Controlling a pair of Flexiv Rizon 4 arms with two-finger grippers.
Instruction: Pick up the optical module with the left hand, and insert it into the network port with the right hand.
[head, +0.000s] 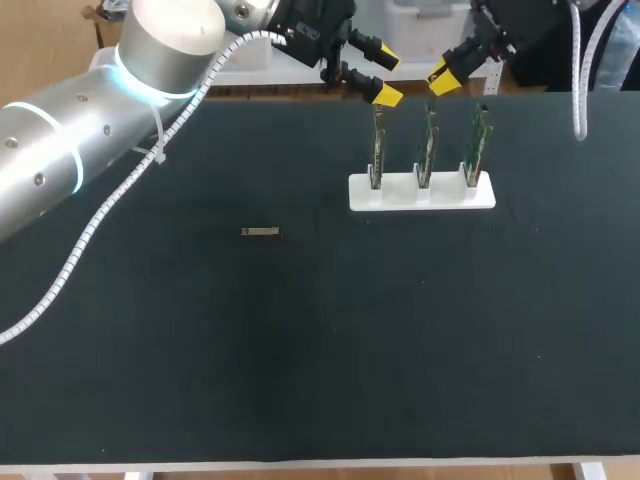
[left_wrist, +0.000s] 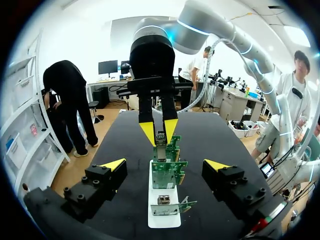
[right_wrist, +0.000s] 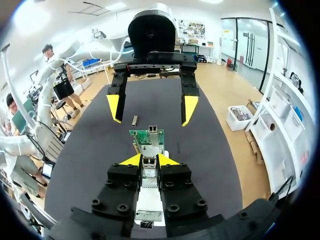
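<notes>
the table (head: 200, 380) is carrying one module (head: 260, 232), a small slim metal bar lying flat and alone on the near-left side, well apart from everything else. it is looking light, rigid and smooth, so i am judging it easy to lift but apt to skid or twist. its long side faces are offering the best hold, taken near the middle, leaving the plug end free. farther back, one white holder (head: 420, 193) is standing three green boards (head: 427, 150) upright in a row, each seeming to carry a small metal port (right_wrist: 152, 129). the boards are looking thin and fragile, so a hard push could be bending them. farthest, two hands are hanging over the table's far edge. the left hand (head: 385, 76) is gaping wide and empty by the left end of the row. the right hand (head: 447, 75) is sitting narrow, tips close with a slim gap, holding a small metal module as far as i am seeing.
</notes>
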